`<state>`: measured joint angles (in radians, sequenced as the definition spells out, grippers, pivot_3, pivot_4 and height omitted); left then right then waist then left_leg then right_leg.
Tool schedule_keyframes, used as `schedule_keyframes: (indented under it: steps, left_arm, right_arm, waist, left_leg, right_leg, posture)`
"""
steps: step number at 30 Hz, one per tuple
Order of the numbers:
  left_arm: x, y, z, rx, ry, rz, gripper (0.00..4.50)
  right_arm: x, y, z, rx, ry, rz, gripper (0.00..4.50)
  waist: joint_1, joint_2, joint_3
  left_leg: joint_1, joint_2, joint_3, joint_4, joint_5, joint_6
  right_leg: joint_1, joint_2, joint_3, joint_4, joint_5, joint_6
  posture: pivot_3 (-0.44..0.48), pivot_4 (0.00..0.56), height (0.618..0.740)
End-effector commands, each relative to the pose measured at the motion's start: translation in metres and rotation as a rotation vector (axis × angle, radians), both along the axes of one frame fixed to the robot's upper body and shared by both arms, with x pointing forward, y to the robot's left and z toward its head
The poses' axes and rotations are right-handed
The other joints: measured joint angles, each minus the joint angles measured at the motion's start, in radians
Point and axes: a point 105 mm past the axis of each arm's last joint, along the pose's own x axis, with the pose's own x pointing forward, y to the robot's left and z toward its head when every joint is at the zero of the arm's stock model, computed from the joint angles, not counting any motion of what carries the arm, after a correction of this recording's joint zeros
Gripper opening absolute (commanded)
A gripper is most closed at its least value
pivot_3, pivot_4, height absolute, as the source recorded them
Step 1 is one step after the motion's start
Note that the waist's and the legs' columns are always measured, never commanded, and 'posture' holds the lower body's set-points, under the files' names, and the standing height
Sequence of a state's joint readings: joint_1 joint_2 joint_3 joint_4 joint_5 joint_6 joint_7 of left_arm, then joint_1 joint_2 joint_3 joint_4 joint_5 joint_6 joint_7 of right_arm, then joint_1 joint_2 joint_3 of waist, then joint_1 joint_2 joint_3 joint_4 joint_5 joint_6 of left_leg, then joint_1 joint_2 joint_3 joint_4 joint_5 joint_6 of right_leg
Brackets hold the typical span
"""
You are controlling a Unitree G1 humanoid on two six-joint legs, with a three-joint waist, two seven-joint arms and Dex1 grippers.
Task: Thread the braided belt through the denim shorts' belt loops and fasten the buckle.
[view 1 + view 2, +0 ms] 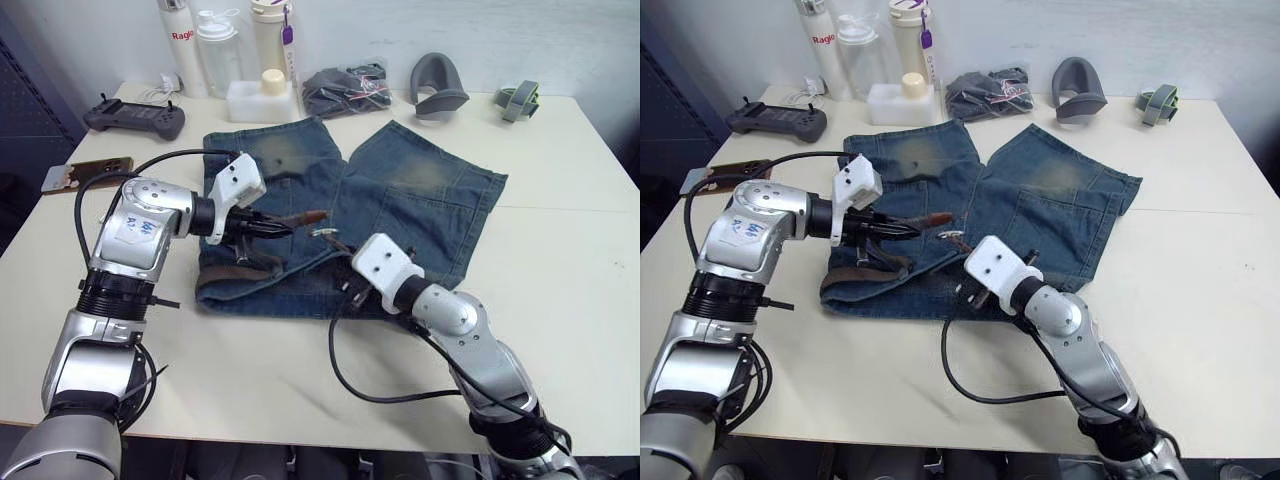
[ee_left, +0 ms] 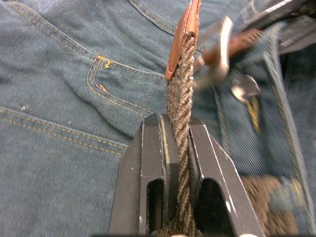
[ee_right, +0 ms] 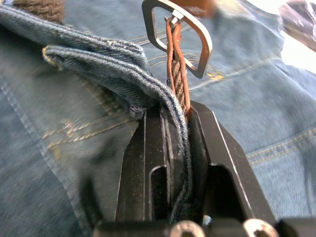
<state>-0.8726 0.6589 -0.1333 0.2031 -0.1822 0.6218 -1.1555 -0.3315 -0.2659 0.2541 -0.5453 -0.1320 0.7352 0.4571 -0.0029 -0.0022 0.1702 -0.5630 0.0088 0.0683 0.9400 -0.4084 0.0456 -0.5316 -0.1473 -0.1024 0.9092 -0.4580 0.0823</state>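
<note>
Left gripper [image 2: 178, 148] clamps the braided belt [image 2: 180, 98], tip aimed at three o'clock toward the buckle [image 3: 177, 37]; right gripper [image 3: 178, 129] pinches belt and denim shorts [image 1: 420, 190] waistband together. Fastening looks underway: tip must enter frame

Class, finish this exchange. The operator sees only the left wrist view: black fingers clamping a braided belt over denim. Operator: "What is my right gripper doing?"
Observer: The right gripper is shut on the braided belt just behind the buckle, with a fold of the denim shorts waistband caught in too.
Operator: Where are the two ends?
Observer: From the head, the left gripper points the belt's tip at the buckle, not through it.
Operator: And the rest?
Observer: It lies along the waistband on the robot's left.
</note>
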Motion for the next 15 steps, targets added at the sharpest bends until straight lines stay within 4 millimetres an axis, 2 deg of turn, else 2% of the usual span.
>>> schedule_keyframes:
  steps: [1,6,9,15]
  left_arm:
    - [-0.004,0.005,0.016,-0.002,-0.045,-0.006,0.0]
    - [-0.01,0.001,0.012,0.009,-0.023,-0.04,0.0]
    - [-0.009,-0.004,0.011,0.004,-0.024,-0.046,0.0]
    - [-0.004,-0.014,0.003,0.038,-0.048,-0.054,0.0]
  right_arm:
    - [0.006,-0.016,0.011,0.138,0.029,-0.119,0.06]
    - [0.008,-0.017,0.014,0.286,0.119,-0.161,0.06]
    - [0.007,-0.013,0.023,0.342,0.133,-0.146,0.06]
    - [0.003,-0.005,0.032,0.37,0.136,-0.105,0.06]
  waist:
    - [0.0,0.0,0.0]
    - [0.001,0.0,0.0]
    - [-0.001,0.0,0.0]
    - [-0.001,0.0,0.0]
  left_leg:
    - [0.0,0.0,0.0,0.0,0.0,0.0]
    - [0.0,-0.001,0.0,0.0,0.0,0.0]
    - [0.0,-0.001,0.0,0.0,0.0,0.0]
    - [0.0,-0.001,0.0,-0.001,0.0,0.0]
  right_leg:
    - [0.0,0.0,0.0,0.0,0.0,0.0]
    - [0.0,0.0,0.0,0.0,0.0,0.0]
    - [0.0,0.0,0.0,0.0,0.0,0.0]
    - [-0.001,0.0,0.001,0.0,0.0,0.0]
  posture:
    - [0.0,0.15,0.649]
    - [0.0,0.15,0.649]
    - [0.0,0.15,0.649]
    - [0.0,0.15,0.649]
